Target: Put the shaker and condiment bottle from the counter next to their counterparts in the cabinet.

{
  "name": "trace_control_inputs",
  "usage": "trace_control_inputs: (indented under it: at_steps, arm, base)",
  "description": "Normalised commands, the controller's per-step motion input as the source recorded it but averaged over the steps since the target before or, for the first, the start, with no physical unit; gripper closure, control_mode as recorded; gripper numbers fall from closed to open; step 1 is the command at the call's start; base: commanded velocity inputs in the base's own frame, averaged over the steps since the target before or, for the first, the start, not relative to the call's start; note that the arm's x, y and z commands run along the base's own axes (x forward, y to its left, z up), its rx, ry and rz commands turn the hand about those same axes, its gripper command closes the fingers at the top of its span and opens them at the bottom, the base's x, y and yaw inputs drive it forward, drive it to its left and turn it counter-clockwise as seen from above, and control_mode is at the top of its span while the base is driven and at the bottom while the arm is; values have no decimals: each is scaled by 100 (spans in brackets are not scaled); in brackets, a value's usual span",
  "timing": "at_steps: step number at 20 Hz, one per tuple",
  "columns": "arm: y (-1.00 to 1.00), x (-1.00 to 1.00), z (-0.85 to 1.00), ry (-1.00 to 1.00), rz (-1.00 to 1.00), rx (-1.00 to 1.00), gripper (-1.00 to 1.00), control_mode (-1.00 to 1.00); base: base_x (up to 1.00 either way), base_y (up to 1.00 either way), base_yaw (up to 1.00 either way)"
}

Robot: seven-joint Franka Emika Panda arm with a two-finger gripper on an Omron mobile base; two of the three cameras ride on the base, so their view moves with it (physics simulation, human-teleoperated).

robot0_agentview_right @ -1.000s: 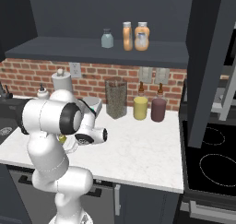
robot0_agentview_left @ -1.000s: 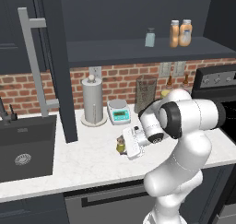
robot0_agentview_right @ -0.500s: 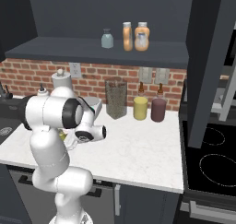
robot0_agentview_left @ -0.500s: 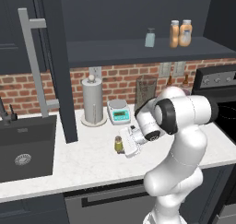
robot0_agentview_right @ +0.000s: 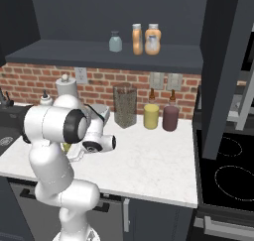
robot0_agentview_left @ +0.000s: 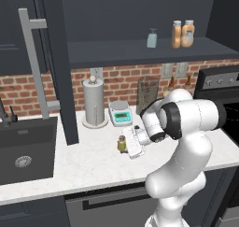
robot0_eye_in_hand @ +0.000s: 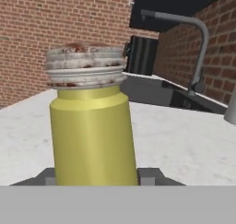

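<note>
The yellow-green shaker with its brownish cap stands upright on the white marble counter, left of my arm. My gripper is level with it, and in the hand view the shaker sits between both fingertips, which press its sides. From the right the shaker peeks out behind my forearm. On the dark cabinet shelf stand the pale blue-grey shaker, the orange condiment bottle and the whitish-capped orange bottle, side by side.
A paper towel holder and a small scale stand behind the shaker. The sink is to the left, with its faucet. A glass jar, yellow jar and dark-red jar line the brick wall. The stove is on the right.
My arm has leaned left and the hand has come in level with the shaker, so that its fingers now sit on either side of it. The shaker has stayed in place.
</note>
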Motion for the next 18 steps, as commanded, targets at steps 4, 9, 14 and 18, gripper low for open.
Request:
trace_control_inputs:
  at_steps: [4,9,14,18]
  arm:
    - [0,-8,59,-7,-3,0,100,-100]
    - [0,0,61,-1,-5,0,100,-100]
    - [0,0,59,0,-10,0,100,-100]
    - [0,0,53,0,-17,3,100,-100]
  base:
    - [0,0,0]
    - [0,0,0]
    - [0,0,0]
    - [0,0,0]
